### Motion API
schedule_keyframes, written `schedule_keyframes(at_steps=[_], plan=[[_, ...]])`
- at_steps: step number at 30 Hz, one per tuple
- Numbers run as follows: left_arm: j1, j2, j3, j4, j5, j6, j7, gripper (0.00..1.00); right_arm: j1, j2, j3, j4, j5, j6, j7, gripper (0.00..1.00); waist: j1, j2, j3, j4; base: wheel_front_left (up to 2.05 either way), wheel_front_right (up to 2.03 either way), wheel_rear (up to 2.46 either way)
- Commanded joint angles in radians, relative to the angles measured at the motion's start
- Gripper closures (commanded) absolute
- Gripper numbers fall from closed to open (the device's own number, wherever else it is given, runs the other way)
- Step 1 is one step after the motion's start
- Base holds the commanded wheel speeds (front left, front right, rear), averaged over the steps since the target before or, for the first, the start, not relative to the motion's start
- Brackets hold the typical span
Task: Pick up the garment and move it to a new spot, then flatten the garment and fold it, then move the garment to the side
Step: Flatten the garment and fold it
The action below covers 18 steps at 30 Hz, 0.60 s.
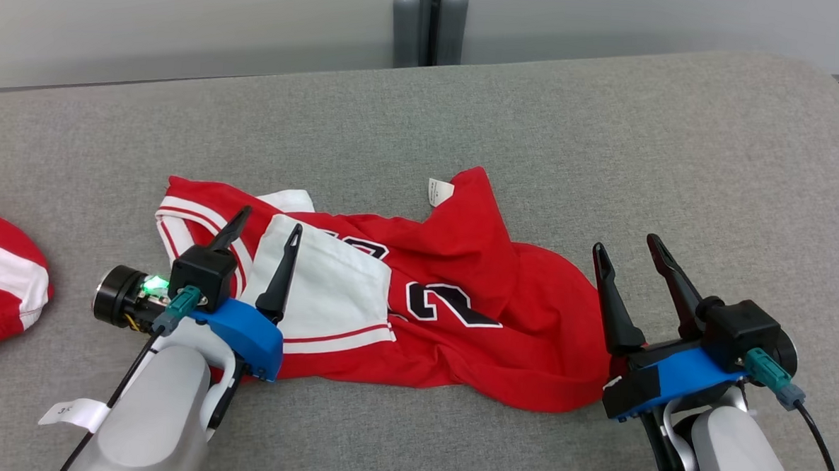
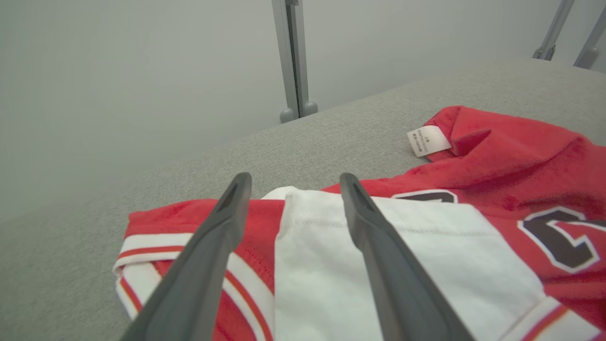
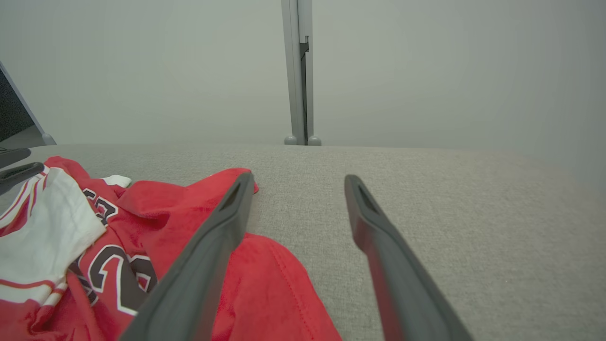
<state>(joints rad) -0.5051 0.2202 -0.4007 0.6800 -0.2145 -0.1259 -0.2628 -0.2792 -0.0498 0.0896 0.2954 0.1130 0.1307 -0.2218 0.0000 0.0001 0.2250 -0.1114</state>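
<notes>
Head view q: where's the red garment (image 1: 459, 294) lying, and how are the pincers?

Reply: crumpled mid-table (image 1: 608, 130), white panel up. Left pincer (image 1: 270, 218) is spread wide over its striped left end. Right pincer (image 1: 625, 242) is spread too, at its right edge, both empty. A red-and-white cloth (image 1: 0, 274) lies far left, well apart.
</notes>
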Motion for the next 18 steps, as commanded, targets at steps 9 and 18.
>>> schedule_keyframes(at_steps=[9, 18], plan=[[-0.071, 0.029, -0.090, 0.095, -0.077, -0.005, -0.003, 0.00, -0.023, -0.001, 0.006, -0.006, 0.005, 0.000, -0.009, 0.00, 0.0000, -0.0001, 0.032, -0.027, 0.00, 0.00, 0.00], [-0.107, 0.035, -0.144, 0.152, -0.136, -0.005, -0.003, 0.80, -0.025, -0.001, 0.007, -0.007, 0.007, 0.000, -0.014, 0.00, 0.0000, -0.0001, 0.045, -0.040, 0.00, 0.00, 0.00]])
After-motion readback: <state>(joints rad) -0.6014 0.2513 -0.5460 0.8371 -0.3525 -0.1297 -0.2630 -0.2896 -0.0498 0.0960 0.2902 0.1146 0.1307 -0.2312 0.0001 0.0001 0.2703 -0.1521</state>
